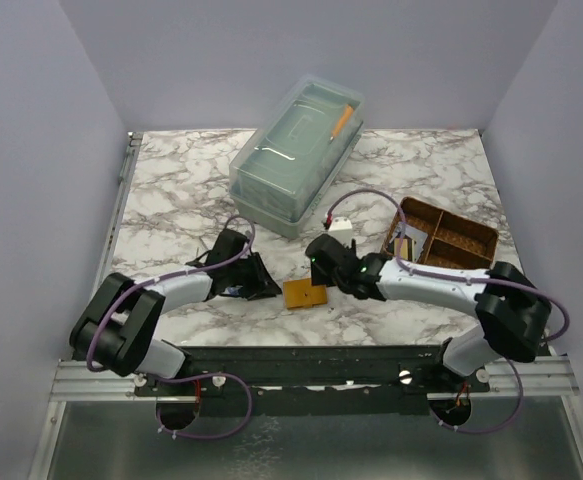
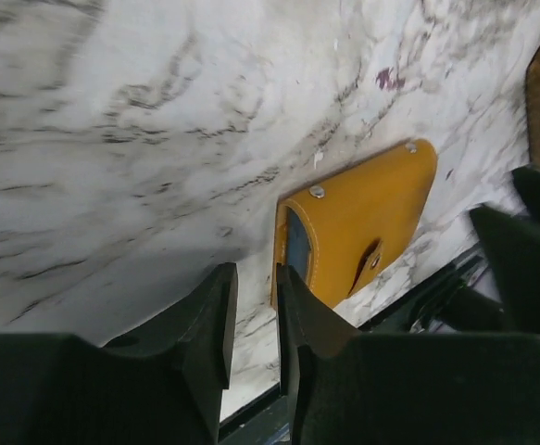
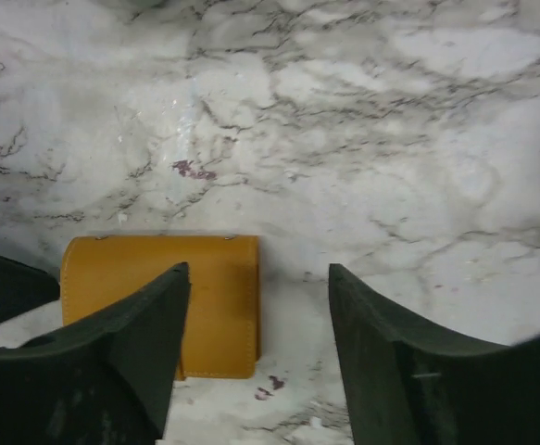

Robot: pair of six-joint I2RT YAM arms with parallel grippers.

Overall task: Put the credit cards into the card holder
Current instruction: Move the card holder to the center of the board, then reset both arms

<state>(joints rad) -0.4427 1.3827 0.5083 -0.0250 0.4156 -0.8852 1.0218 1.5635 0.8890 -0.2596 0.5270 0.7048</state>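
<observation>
— From above, where is the card holder?

— The card holder [image 1: 305, 293] lies flat and folded on the desk [image 1: 171, 190], between my two hands. My left hand [image 1: 261, 285] sits just beside one end of it. My right hand [image 1: 323, 265] is just beside the other end, slightly behind it. A brown divided tray [image 1: 471, 228] stands well apart from the holder on my right arm's side. A few thin flat pieces [image 1: 405, 242] sit in the tray's compartment nearest the holder, too small for me to name. A clear lidded box [image 1: 296, 155] is well behind the holder.

— And from your left wrist?

— My left hand [image 2: 253, 273] has its fingers a narrow slit apart, gripping nothing. The card holder [image 2: 362, 222] lies just beyond the fingertips. Its snap tab [image 2: 371, 258] is on top, and a strip of blue [image 2: 297, 246] shows at the edge facing me.

— Right wrist?

— My right hand [image 3: 258, 271] is spread wide and holds nothing. The card holder [image 3: 219, 297] lies below it, partly hidden by one finger [image 3: 131, 352]. The other finger is over bare marble beside the holder.
</observation>
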